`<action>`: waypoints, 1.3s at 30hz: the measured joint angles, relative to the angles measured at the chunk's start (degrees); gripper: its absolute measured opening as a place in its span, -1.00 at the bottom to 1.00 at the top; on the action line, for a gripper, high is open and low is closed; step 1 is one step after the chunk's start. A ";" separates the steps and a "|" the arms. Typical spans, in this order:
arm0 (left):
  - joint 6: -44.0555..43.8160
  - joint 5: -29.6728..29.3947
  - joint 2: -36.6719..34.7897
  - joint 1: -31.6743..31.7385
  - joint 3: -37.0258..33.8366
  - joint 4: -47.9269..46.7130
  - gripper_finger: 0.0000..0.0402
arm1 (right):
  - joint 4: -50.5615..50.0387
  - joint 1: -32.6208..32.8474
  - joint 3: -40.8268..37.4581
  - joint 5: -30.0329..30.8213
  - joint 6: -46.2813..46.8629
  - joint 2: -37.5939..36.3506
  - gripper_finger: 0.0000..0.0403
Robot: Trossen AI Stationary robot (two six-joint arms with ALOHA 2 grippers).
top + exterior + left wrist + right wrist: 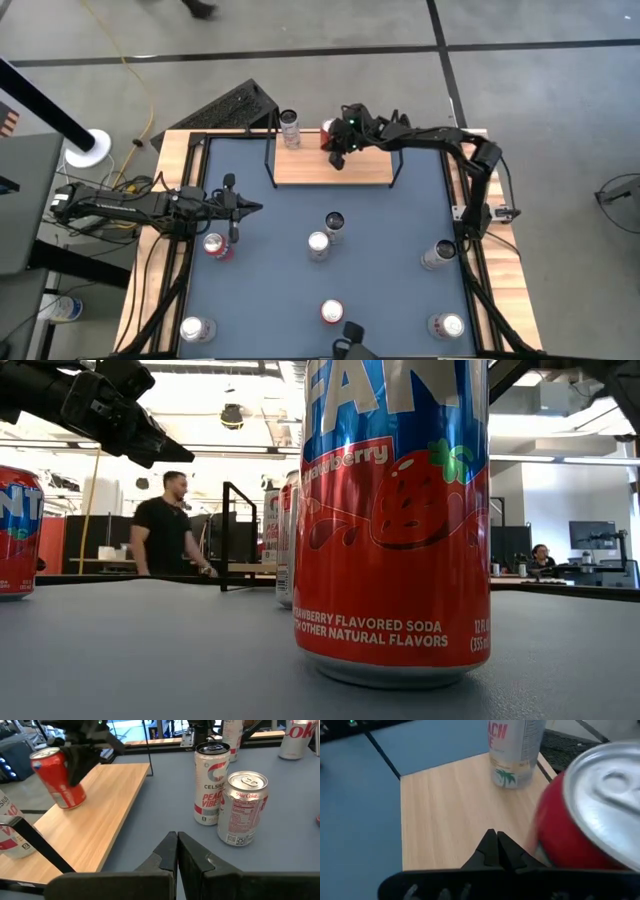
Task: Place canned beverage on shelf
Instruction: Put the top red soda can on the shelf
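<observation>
Status: not finished. One tall white can with a palm-tree print (pixel 512 755) already stands upright at a far corner of the shelf (pixel 360 172), the small light-wood board on a black wire frame. The red soda can (pixel 57 777) is on the board near that same end, standing upright. In the left wrist view its lower edge looks to be on the wood.

Your right gripper (pixel 496 847) has its fingers pressed together with nothing between them. The red soda can sits just beside it, standing upright, so it's not a pinch. I read this as a can that's been let go and is getting nudged.

Left to do: finish nudging that can into place, then back the right arm out. More cans wait on the blue-grey counter (pixel 400 220), including a white Celsius can (pixel 211 782) and a silver Diet Coke can (pixel 243 807) touching each other.

Right arm reaches in from the right edge, elbow bent, wrist over the shelf's far edge. Left gripper (pixel 177 851) is parked low over the counter's left side, fingers closed and empty, pointing right across the counter.
</observation>
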 joint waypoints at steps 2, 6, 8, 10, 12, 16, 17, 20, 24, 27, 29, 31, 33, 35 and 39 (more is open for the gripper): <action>-0.03 0.01 0.00 0.00 0.00 -0.01 -1.00 | 1.55 0.00 0.00 -0.53 1.13 0.27 -1.00; -0.02 0.03 0.00 -0.04 0.00 -0.15 -1.00 | 2.41 0.37 0.02 -1.47 1.29 -0.67 -1.00; -0.02 0.03 0.00 -0.04 0.00 -0.21 -1.00 | 1.49 0.26 0.02 -3.35 1.34 -1.84 -1.00; -0.02 0.08 0.00 -0.04 0.00 -0.21 -1.00 | -1.73 0.21 0.02 -4.52 1.33 -3.50 -1.00; -0.06 0.12 0.00 -0.04 0.00 -0.21 -1.00 | -6.39 -0.22 0.04 -4.18 0.72 -5.15 -1.00; -0.02 0.08 0.00 -0.04 0.00 -0.21 -1.00 | -13.35 -1.15 0.04 -0.07 -1.40 -6.24 -1.00; -0.02 0.06 -0.01 -0.04 0.00 -0.19 -1.00 | -14.24 -1.40 0.04 1.32 -1.85 -6.24 -1.00; -0.02 0.06 -0.01 -0.04 0.00 -0.18 -1.00 | -13.86 -1.89 0.04 5.58 -2.33 -5.49 -1.00; -0.02 0.03 0.00 -0.04 0.00 -0.17 -1.00 | -11.20 -2.05 0.02 5.88 -2.35 -3.93 -1.00; -0.01 0.03 0.00 -0.04 0.00 -0.18 -1.00 | -9.33 -1.89 0.02 5.79 -2.29 -3.21 -1.00; -0.02 0.03 0.00 -0.04 0.00 -0.19 -1.00 | -7.89 -1.46 0.04 5.32 -1.78 -2.42 -1.00; -0.01 0.02 0.00 -0.04 0.00 -0.18 -1.00 | -7.20 -1.25 0.02 5.16 -1.28 -1.78 -1.00; -0.01 0.01 0.00 -0.04 0.00 -0.19 -1.00 | -6.21 -1.05 0.02 5.16 -1.11 -1.70 -1.00; 0.01 0.01 0.00 -0.04 0.00 -0.19 -1.00 | -4.82 -0.74 0.02 5.18 0.28 -1.72 -1.00; 0.01 0.02 0.00 -0.04 0.00 -0.19 -1.00 | -0.73 -0.38 0.02 5.28 3.30 -1.72 -1.00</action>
